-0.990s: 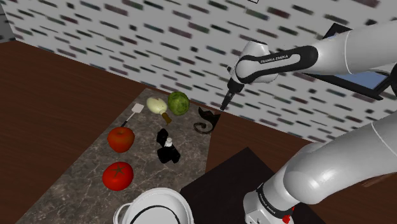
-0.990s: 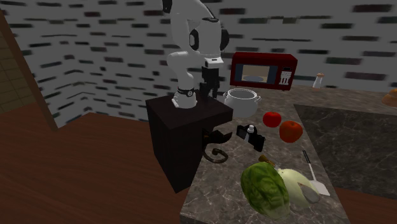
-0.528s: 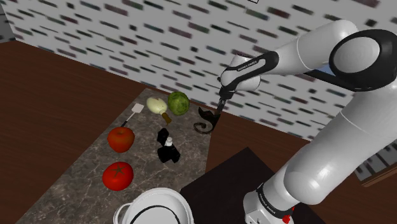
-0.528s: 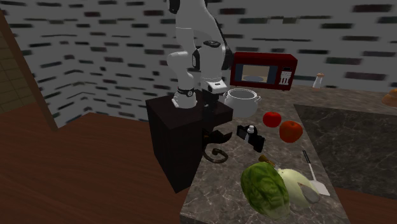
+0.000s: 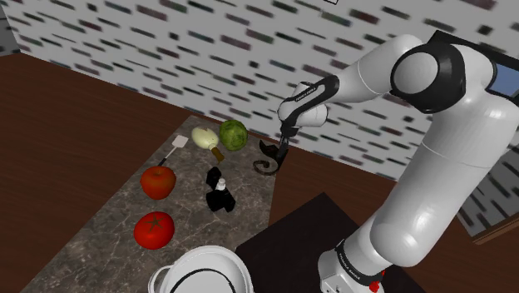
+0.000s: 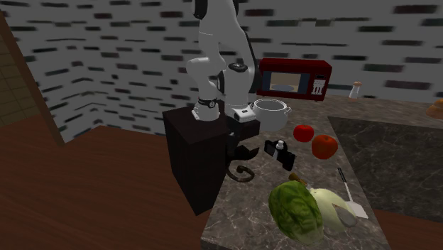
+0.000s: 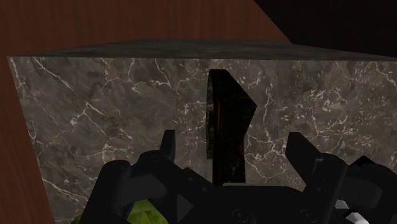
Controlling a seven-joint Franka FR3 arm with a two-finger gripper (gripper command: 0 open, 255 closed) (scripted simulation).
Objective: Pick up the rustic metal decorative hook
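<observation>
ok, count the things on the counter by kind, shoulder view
tomatoes: 2
cabbage: 1
squash: 1
spatula: 1
bottle: 1
hook: 1
pot: 1
total: 8

Dark marble counter (image 6: 397,163), holding: black scrolled hook (image 6: 245,151) at the edge beside the dark stand (image 6: 195,163); small black bottle (image 6: 280,153) with a white cap; red tomato (image 6: 304,132) and second tomato (image 6: 324,145); green cabbage (image 6: 294,211) touching a pale squash (image 6: 328,206); white spatula (image 6: 350,199); white pot (image 6: 270,113). Red microwave (image 6: 293,78) behind the pot. White arm (image 6: 213,42) bent down over the hook.
</observation>
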